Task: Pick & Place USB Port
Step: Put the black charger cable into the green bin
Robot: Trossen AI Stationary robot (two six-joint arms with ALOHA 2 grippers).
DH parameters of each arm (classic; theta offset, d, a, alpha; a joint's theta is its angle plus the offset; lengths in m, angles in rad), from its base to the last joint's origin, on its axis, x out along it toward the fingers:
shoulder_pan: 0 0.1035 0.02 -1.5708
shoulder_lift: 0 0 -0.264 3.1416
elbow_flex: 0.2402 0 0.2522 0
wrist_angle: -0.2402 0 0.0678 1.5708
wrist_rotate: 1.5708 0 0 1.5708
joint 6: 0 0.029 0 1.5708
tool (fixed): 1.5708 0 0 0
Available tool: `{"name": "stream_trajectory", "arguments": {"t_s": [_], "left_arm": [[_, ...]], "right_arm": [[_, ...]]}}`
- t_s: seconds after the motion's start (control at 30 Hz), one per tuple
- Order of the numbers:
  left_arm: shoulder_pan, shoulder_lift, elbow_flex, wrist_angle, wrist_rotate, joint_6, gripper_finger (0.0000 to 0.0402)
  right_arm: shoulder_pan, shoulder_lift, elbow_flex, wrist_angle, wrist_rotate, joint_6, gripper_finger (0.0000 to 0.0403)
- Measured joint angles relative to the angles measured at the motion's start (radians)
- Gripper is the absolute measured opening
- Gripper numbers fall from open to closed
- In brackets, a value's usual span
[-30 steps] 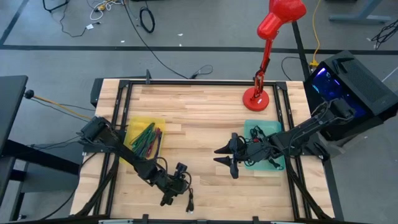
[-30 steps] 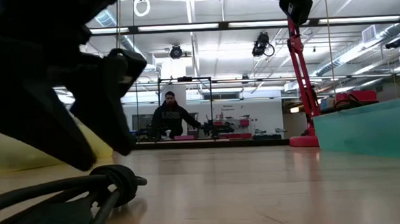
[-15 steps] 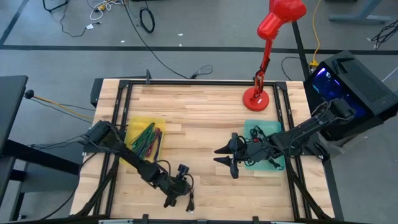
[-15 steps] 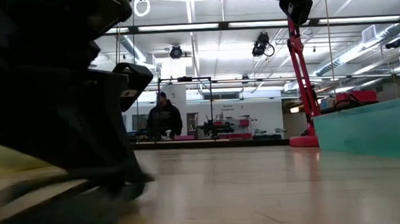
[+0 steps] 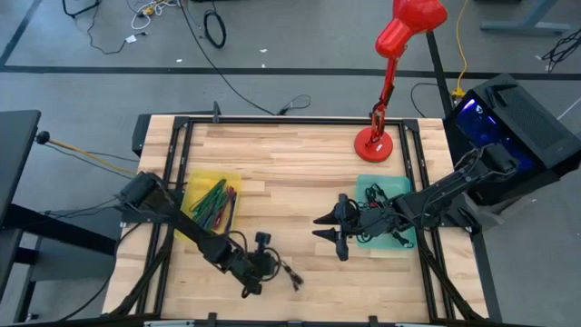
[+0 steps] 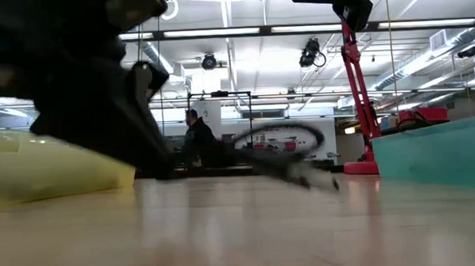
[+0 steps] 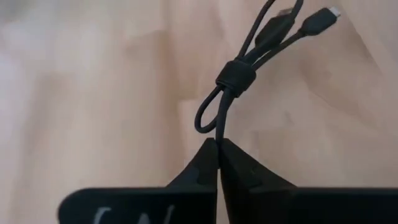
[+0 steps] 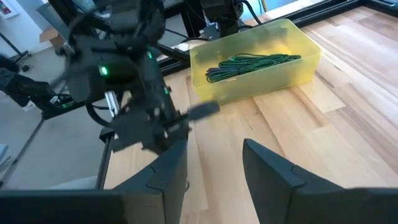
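Note:
A bundled black USB cable, bound by a black tie, sticks out beyond my left gripper, which is shut on it near the table's front edge. Its plugs point away from the fingers. In the low view the cable shows blurred above the wood. My right gripper hovers open beside the teal bin, holding nothing. Its two fingers frame bare wood in its wrist view. My left gripper pinches a single strand of the cable between its two fingertips, just short of the small loop below the tie. The rest of the bundle reaches forward past the fingertips. In the low view it appears lifted off the table.
A yellow bin with green cables stands at the left, behind my left arm. The teal bin holds dark cables. A red desk lamp stands at the far right. Bare wood lies between the two grippers.
My left gripper has shut on the black cable near the table's front edge. The cable, which lay on the wood by the fingers, has come up and swung out toward the table's right.

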Motion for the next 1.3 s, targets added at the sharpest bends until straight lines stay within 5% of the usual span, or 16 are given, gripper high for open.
{"name": "stream_trajectory", "arguments": {"t_s": [0.33, 0.67, 0.87, 1.03, 1.3], "left_arm": [[-0.006, -0.255, -0.001, -0.191, -0.339, -0.165, 0.0002], [-0.08, -0.504, 0.0, -0.061, -0.654, -0.07, 0.0002], [-0.072, -0.511, 0.0, 0.152, -0.624, 0.131, 0.0002], [-0.035, -0.509, 0.0, 0.197, -0.575, 0.146, 0.0002], [0.04, -0.509, 0.0, 0.302, -0.42, 0.198, 0.0002]], "right_arm": [[0.0, 0.0, 0.0, -0.011, -0.002, 0.005, 0.0158], [0.0, 0.005, 0.0, 0.034, 0.012, -0.006, 0.0158], [0.0, 0.063, 0.001, 0.343, 0.044, -0.264, 0.0158], [0.0, 0.092, 0.001, 0.587, 0.027, -0.437, 0.0158], [-0.005, 0.101, 0.001, 0.71, 0.027, -0.548, 0.0158]]}}
